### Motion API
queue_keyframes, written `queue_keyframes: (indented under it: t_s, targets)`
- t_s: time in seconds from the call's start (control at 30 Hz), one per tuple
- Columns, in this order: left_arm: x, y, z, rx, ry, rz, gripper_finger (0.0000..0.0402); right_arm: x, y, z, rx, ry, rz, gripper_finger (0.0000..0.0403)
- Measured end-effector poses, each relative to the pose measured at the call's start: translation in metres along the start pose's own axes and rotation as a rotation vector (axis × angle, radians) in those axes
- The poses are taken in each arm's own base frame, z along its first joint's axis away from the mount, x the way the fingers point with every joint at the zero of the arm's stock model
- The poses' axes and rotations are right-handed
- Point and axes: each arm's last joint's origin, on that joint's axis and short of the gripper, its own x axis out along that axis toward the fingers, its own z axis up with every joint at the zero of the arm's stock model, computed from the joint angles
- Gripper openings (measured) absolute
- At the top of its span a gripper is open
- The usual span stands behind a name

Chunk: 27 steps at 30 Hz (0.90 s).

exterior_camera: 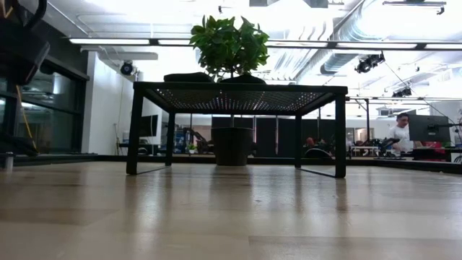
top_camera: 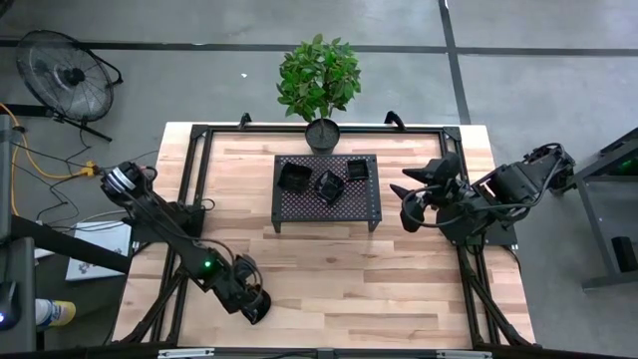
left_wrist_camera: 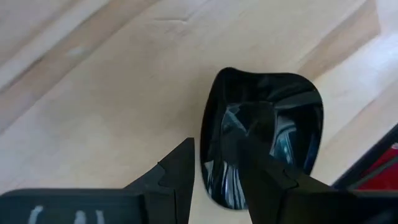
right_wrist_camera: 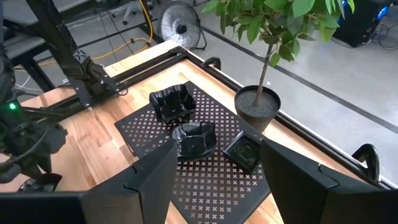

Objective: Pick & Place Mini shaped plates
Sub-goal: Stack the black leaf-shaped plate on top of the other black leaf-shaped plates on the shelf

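Note:
A glossy black mini shaped plate (left_wrist_camera: 267, 118) with rounded corners lies on the wood near the table's near edge. My left gripper (left_wrist_camera: 216, 146) (top_camera: 254, 304) is above it, partly open, with one finger over its hollow and one outside its rim; in the high view the gripper hides only part of the plate. Three more plates (top_camera: 294, 177) (top_camera: 329, 185) (top_camera: 359, 170) rest on the black perforated rack (top_camera: 299, 211) (right_wrist_camera: 205, 180). My right gripper (top_camera: 406, 197) (right_wrist_camera: 217, 155) hovers open, just right of the rack, holding nothing. My left gripper comes at the plate from above, pointing down. One finger (left_wrist_camera: 261, 168) stands over the plate's hollow and the other (left_wrist_camera: 177, 174) outside the rim (left_wrist_camera: 206, 163). I cannot tell whether either finger touches the plate.
The rack stands on legs at the table's middle, toward the far edge (exterior_camera: 238, 94). A potted plant (top_camera: 322, 133) (exterior_camera: 232, 144) stands right behind it. Black frame rails (top_camera: 194, 179) run along the table's sides. A person sits far off in the room (exterior_camera: 399, 130).

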Motion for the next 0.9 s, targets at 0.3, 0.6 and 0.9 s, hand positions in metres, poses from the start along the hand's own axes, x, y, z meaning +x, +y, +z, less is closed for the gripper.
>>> queue_keyframes:
  t_s: [0.3,0.6,0.9]
  targets:
    - [0.0096,0.0003,-0.0008,0.002,-0.003,0.021,0.0115,0.0000,0.0005,-0.0001,0.003,0.008,0.009,0.0225]
    - [0.0083,0.0004,-0.0006,0.002,-0.004,0.019,0.0115,0.0000,0.0010,0.0002,0.009,0.008,0.014,0.0226]
    - [0.0082,0.0003,-0.0010,0.020,0.009,0.019,0.0107,0.0000,0.0011,0.0001,0.009,0.011,0.017,0.0223]
